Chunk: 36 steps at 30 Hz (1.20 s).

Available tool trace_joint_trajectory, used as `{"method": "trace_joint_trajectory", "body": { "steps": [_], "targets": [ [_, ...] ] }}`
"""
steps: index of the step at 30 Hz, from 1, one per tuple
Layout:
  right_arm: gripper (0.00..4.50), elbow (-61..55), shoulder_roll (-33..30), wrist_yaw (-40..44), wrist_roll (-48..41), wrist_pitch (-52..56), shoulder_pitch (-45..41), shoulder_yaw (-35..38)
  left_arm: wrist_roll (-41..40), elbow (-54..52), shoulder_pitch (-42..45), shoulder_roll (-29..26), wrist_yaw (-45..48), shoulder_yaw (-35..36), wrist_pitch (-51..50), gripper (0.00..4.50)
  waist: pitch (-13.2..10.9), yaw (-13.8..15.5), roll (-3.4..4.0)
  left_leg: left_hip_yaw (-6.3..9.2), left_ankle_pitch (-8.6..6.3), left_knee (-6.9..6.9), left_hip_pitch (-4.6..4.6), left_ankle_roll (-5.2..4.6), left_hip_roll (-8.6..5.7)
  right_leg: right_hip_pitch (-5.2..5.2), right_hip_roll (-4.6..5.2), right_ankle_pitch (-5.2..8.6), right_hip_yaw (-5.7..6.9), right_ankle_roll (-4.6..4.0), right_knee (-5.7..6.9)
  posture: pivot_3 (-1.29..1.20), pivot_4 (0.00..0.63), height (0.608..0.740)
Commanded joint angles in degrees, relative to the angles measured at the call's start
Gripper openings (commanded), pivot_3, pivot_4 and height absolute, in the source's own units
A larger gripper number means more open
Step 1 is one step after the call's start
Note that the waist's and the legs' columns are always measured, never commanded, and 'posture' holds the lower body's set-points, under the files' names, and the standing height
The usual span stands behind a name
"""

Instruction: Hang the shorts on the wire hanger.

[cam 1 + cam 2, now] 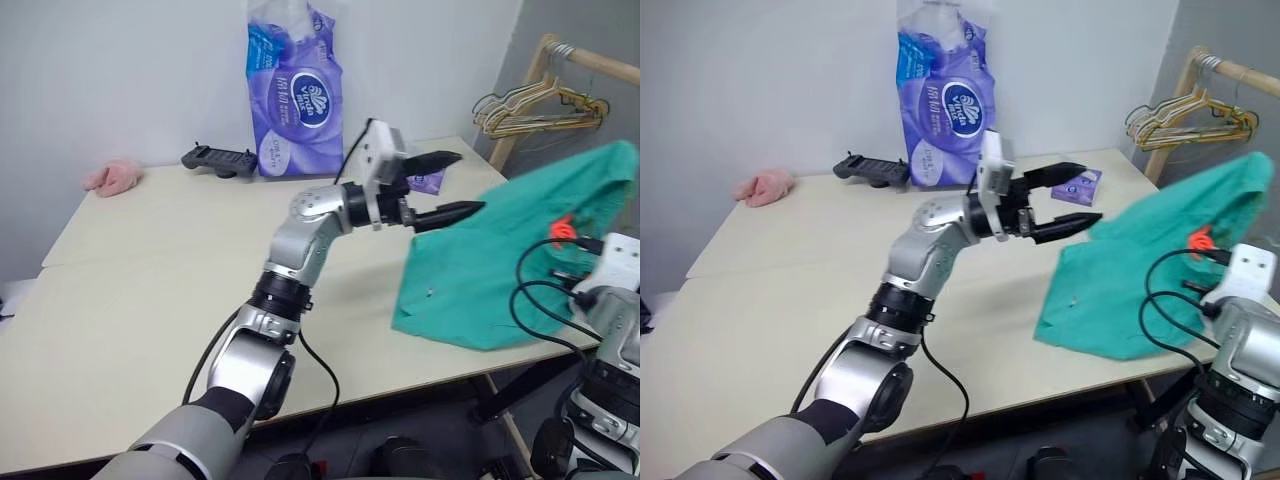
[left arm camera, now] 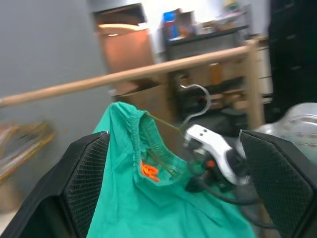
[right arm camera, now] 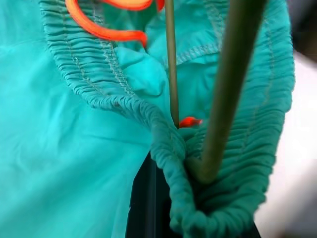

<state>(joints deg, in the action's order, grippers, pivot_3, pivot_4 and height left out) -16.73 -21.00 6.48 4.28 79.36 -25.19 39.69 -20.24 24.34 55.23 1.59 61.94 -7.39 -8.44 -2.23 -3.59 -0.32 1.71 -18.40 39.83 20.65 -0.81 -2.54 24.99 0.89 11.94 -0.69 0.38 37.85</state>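
The teal-green shorts (image 1: 500, 250) hang lifted at the table's right edge, and their lower part drapes onto the tabletop. An orange drawstring (image 1: 562, 228) shows at the gathered waistband. In the right wrist view my right gripper (image 3: 148, 208) is shut on the waistband fold, where the thin wire hanger (image 3: 171, 59) runs into the fabric. The hanger's hook (image 2: 198, 101) rises above the waistband in the left wrist view. My left gripper (image 1: 470, 183) is open and holds nothing. It hovers over the table and points right, close to the shorts' upper left edge.
A purple tissue pack (image 1: 295, 90), a black controller (image 1: 218, 158) and a small purple box (image 1: 428, 180) stand at the table's back. A pink cloth (image 1: 112, 177) lies far left. Pale hangers (image 1: 540, 105) hang on a wooden rail (image 1: 590, 60) at the right.
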Motion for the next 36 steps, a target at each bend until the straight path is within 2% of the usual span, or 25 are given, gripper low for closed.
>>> {"method": "trace_joint_trajectory", "body": {
  "steps": [1, 6, 9, 14, 23, 29, 36],
  "targets": [
    [0.00, -1.32, -2.91, -3.77, 1.55, -0.91, -2.13, 3.77, 0.61, 2.27, 2.17, 0.55, 1.25, -0.40, 3.07, 4.47, 0.05, -1.39, 0.11, -0.11, -0.04, -0.01, -0.03, -0.08, 0.01, 0.00, -0.05, 0.03, -0.13, 0.05, 0.00, -0.26, 0.013, 0.740],
    [0.00, 4.98, -7.64, -5.89, 1.15, -2.76, -4.50, 7.08, 1.85, 7.05, 5.56, 2.51, -1.13, 0.20, 6.50, 4.47, 0.05, -4.41, 0.13, -0.37, -0.23, 0.00, -0.09, -0.40, 0.01, -0.03, -0.32, 0.17, -0.41, 0.28, -0.10, -0.27, 0.018, 0.740],
    [0.00, 9.30, -10.37, -6.70, 0.45, -3.82, -6.83, 8.21, 3.47, 9.83, 7.16, 3.89, -2.72, -0.20, 9.43, 4.47, 0.09, -5.23, 0.24, -0.47, -0.36, 0.00, -0.10, -0.62, 0.00, -0.11, -0.32, 0.21, -0.51, 0.39, -0.23, -0.27, 0.017, 0.740],
    [0.00, 18.84, -15.77, -7.04, -0.66, -6.93, -11.32, 8.34, 5.30, 12.27, 8.72, 8.08, -5.50, -1.03, 12.69, 4.47, -0.10, -6.06, 0.47, -0.50, -0.63, -0.13, -0.82, -1.10, 0.06, -0.99, -0.43, 0.44, -0.53, 0.78, -0.86, -0.27, 0.023, 0.740],
    [0.00, 38.32, -27.47, -6.20, -2.61, -17.48, -16.31, 4.48, 5.24, 11.72, 8.33, 9.48, -5.19, -2.50, 13.32, 4.47, -0.38, -6.15, 0.86, -1.18, -0.75, -0.15, -0.95, -1.26, -0.01, -0.95, -0.50, 0.45, -1.29, 1.18, -0.89, -0.28, 0.025, 0.740],
    [0.00, 57.04, -36.37, -6.18, -3.84, -27.59, -22.02, 1.41, 5.04, 12.11, 9.07, 9.94, -5.45, -2.59, 13.44, 4.47, -0.46, -6.48, 0.88, -1.93, -0.92, -0.15, -1.13, -1.51, -0.01, -0.94, -0.55, 0.40, -1.96, 1.55, -1.01, -0.28, 0.026, 0.740],
    [0.00, 73.80, -41.70, -3.60, -6.37, -33.94, -26.84, -2.30, 4.90, 11.53, 8.66, 9.72, -5.23, -3.01, 13.24, 4.47, -0.48, -7.73, 0.84, -2.19, -1.03, -0.17, -1.20, -1.60, -0.02, -0.94, -0.57, 0.44, -2.27, 1.69, -1.07, -0.27, 0.021, 0.740]
  ]
}}
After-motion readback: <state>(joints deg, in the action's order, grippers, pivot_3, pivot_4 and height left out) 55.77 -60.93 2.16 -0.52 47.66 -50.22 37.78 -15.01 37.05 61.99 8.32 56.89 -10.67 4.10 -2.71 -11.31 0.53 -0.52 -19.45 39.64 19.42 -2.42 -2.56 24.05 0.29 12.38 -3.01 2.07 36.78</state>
